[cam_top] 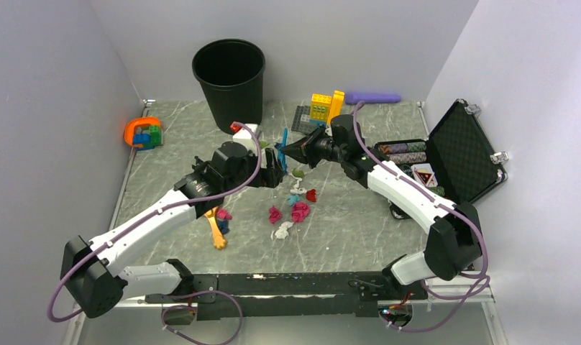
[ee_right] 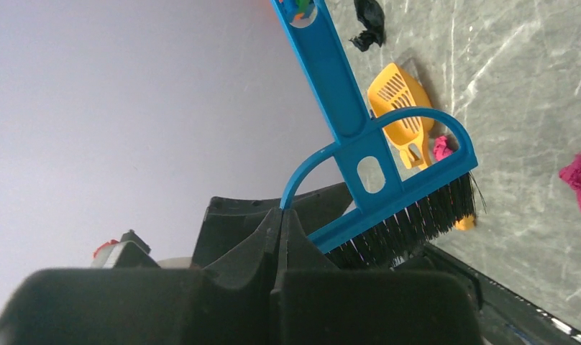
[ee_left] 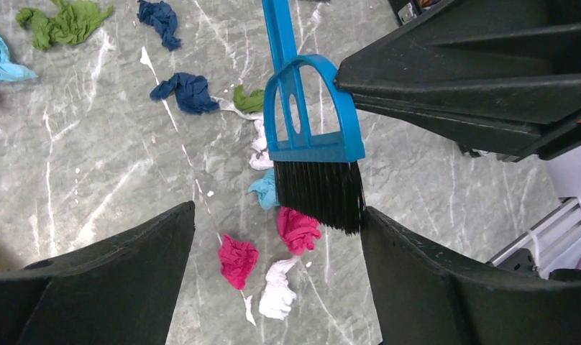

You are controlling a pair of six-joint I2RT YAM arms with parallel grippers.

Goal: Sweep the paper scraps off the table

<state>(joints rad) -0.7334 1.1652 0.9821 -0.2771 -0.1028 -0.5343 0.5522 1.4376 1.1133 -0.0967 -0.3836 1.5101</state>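
The paper scraps (cam_top: 293, 208) lie in a loose pile on the marble table (cam_top: 359, 230), in front of both grippers. The left wrist view shows magenta wads (ee_left: 299, 230), a white wad (ee_left: 277, 291), a teal wad (ee_left: 264, 188), navy wads (ee_left: 187, 92) and a green wad (ee_left: 65, 21). My right gripper (cam_top: 287, 149) is shut on the curved arch of a blue hand brush (ee_left: 313, 122), which it holds high above the scraps. The grip shows in the right wrist view (ee_right: 282, 212). My left gripper (ee_left: 278, 215) is open, its fingers either side of the black bristles (ee_left: 320, 194).
A yellow slotted scoop (cam_top: 216, 230) lies under the left arm, also in the right wrist view (ee_right: 403, 97). A black bin (cam_top: 230, 79) stands at the back. Stacked bricks (cam_top: 323, 108), an open poker-chip case (cam_top: 453, 154) and an orange toy (cam_top: 142, 133) sit around the edges.
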